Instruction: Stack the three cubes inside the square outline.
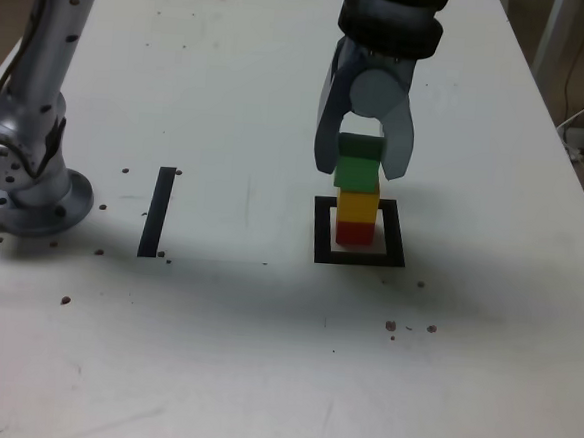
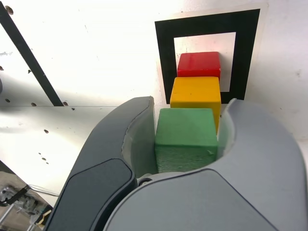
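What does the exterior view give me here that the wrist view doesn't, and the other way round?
Only the exterior view shows the arm's silver metal base, the whole white table, and the stack standing upright: red matte cube lowest, yellow matte cube on it.

Only the wrist view shows how closely the grey jaws flank the green matte cube.

Both show the gripper, the three cubes, the square black tape outline and the straight black tape strip.

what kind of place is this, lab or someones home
Most likely a robotics lab bench: a white table marked with a black tape square outline and a tape strip, and an arm base mounted on it.
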You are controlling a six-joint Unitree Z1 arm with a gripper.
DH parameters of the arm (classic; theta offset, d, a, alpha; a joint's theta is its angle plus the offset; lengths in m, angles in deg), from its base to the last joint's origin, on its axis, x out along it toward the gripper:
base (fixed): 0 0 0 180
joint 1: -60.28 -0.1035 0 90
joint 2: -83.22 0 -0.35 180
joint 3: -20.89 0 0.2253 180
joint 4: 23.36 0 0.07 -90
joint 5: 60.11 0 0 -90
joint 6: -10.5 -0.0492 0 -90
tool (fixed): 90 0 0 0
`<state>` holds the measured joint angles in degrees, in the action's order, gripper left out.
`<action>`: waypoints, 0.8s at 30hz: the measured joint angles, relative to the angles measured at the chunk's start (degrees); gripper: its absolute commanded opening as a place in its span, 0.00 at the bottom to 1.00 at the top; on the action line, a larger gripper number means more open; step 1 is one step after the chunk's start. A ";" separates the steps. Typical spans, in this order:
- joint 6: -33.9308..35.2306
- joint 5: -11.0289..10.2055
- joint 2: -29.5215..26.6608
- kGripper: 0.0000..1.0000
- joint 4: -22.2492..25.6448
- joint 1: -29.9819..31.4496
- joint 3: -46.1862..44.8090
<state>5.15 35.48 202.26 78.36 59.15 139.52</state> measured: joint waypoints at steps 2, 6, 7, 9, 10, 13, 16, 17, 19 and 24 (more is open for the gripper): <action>-0.10 0.03 0.00 0.99 -0.49 0.00 -0.40; -0.11 0.03 0.00 0.99 -1.41 0.00 -1.31; -0.11 0.03 0.00 0.99 -1.53 0.00 -1.38; -0.11 0.03 0.00 0.99 -1.71 0.00 -1.47; -0.11 0.02 0.00 0.99 -1.75 0.00 -1.48; -0.11 0.02 -0.14 0.99 -1.75 0.00 -1.49; -0.11 -0.06 -0.86 0.99 -1.75 0.00 -1.55; -0.11 -0.09 -1.24 0.99 -1.75 0.00 -1.64; -0.11 -0.28 -2.30 0.99 -1.72 0.01 -2.06; 0.19 -1.28 -5.44 1.00 -1.31 0.02 -4.13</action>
<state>5.34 34.20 196.81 77.05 59.17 135.39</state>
